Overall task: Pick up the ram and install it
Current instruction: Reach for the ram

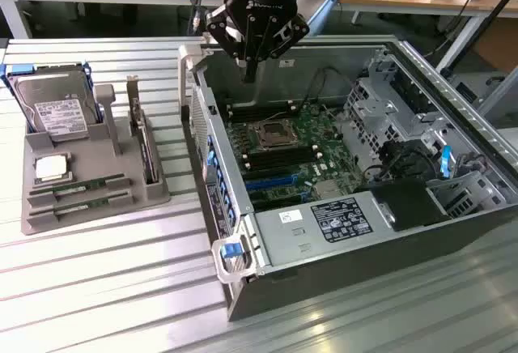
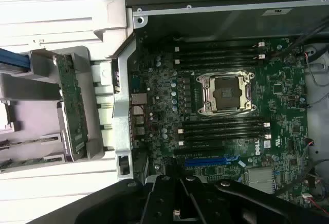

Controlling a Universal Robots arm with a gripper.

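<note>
- My fingers point(image 1: 249, 68) point(image 2: 179, 203) are pressed together, tip to tip, and I see nothing gripped between them.
- They hang above the open case point(image 1: 340, 276), over its back corner on the exterior view's left, clear of everything inside.
- Under them lies the green motherboard point(image 1: 320, 126) point(image 2: 159, 106), flat on the floor of the case.
- The CPU socket point(image 1: 271, 134) point(image 2: 226, 93) sits near the middle of the board, its metal frame around a dark centre. Long black slots point(image 1: 259, 112) point(image 2: 221, 54) run along both sides of it.
- The ram point(image 1: 78, 185) is outside the case, well apart from my fingers. I count two thin green sticks lying flat, side by side, in the front grooves of the grey tray point(image 1: 48, 219) on the exterior view's left.
- Just behind the sticks in the tray I see the square silver CPU point(image 1: 50, 167), and behind that the drive point(image 1: 55, 112), propped up on a slant.
- A card point(image 1: 147, 150) point(image 2: 69, 106) stands on edge in the side of the tray nearest the case.
- Tray and case both rest on the ribbed metal counter point(image 1: 105, 288).
</note>
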